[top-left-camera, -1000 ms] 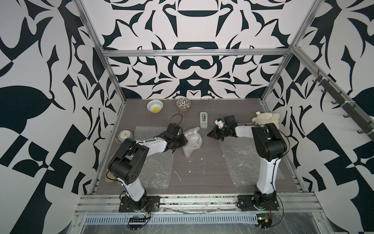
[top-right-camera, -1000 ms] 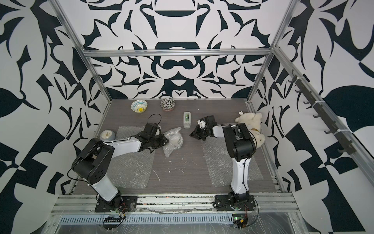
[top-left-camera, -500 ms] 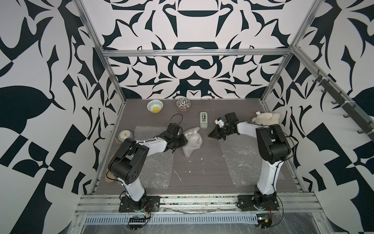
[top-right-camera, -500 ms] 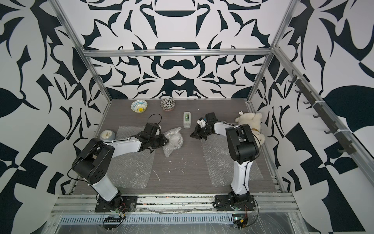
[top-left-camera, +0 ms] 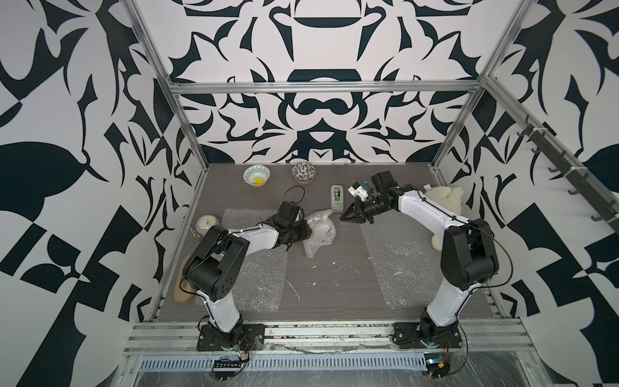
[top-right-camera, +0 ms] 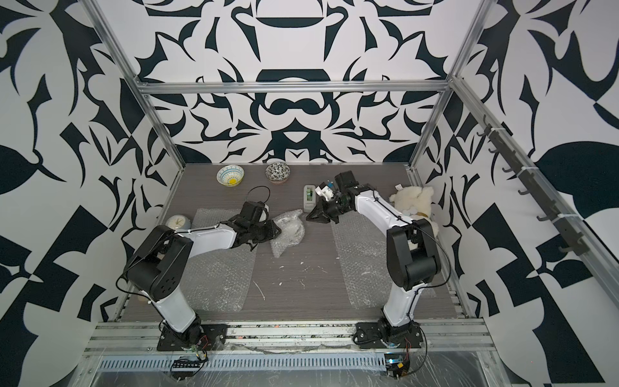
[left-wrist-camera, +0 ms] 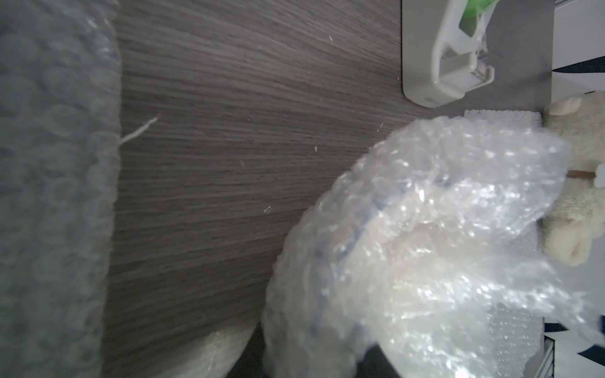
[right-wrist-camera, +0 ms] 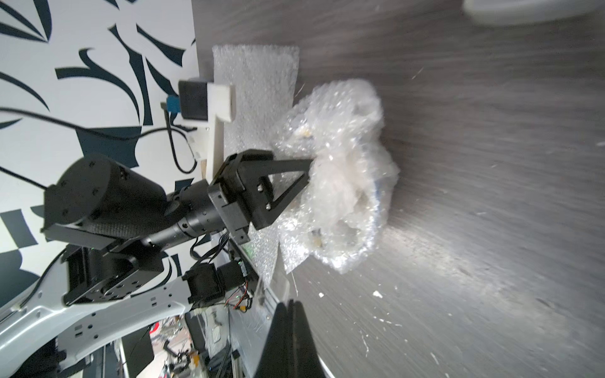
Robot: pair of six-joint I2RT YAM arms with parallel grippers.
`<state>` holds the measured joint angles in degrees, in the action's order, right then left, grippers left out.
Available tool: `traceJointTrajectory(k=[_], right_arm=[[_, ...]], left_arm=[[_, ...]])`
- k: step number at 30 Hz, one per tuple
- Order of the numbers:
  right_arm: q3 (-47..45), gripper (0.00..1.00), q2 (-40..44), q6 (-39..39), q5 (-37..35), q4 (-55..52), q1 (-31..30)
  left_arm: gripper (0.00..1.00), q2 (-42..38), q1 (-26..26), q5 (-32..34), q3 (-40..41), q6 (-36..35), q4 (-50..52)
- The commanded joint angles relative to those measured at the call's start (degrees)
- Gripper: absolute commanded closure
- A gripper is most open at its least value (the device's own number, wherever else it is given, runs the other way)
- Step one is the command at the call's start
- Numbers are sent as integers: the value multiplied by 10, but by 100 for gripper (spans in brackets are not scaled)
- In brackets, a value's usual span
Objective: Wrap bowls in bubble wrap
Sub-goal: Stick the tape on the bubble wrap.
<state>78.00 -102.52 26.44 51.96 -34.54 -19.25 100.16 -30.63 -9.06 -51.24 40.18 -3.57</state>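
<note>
A crumpled bubble wrap bundle (top-left-camera: 320, 231) (top-right-camera: 288, 231) lies mid-table, and a blue bowl rim (right-wrist-camera: 376, 196) shows faintly through it. My left gripper (top-left-camera: 310, 232) (right-wrist-camera: 309, 173) is part open on the bundle's left side, its fingers sunk into the plastic (left-wrist-camera: 425, 245). My right gripper (top-left-camera: 343, 217) (top-right-camera: 308, 217) (right-wrist-camera: 293, 307) is shut and empty, just right of the bundle. A blue-and-white bowl with a yellow centre (top-left-camera: 256, 175) and a black-and-white floral bowl (top-left-camera: 303, 172) stand bare at the back. Two flat bubble wrap sheets lie left (top-left-camera: 261, 268) and right (top-left-camera: 398, 261).
A white and green tape dispenser (top-left-camera: 337, 197) sits behind the bundle. A cream plush toy (top-left-camera: 445, 201) lies at the right wall and a pale alarm clock (top-left-camera: 207, 223) at the left edge. A tan flat object (top-left-camera: 182, 281) rests near the left arm's base.
The right arm's elbow has swung out to the right and its shut gripper has edged a little left toward the bundle. The left arm and bundle have not moved.
</note>
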Motion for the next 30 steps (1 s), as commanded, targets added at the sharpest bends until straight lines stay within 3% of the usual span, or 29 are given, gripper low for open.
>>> traceJointTrajectory(k=[1,12,24,30], right_arm=[[35,100,-11,11,35,-11,-23],[83,100,-105,47,0,7,-59],[44,100,-111,61,8,5,-49],[20,100,-108,76,45,30,-50]], left_arm=[[72,12,1,8,-9,-15,23],[72,-1,-1,8,-2,-18,13],[71,-19,-13,20,6,-20,12],[70,-23,-19,28,2,-22,17]])
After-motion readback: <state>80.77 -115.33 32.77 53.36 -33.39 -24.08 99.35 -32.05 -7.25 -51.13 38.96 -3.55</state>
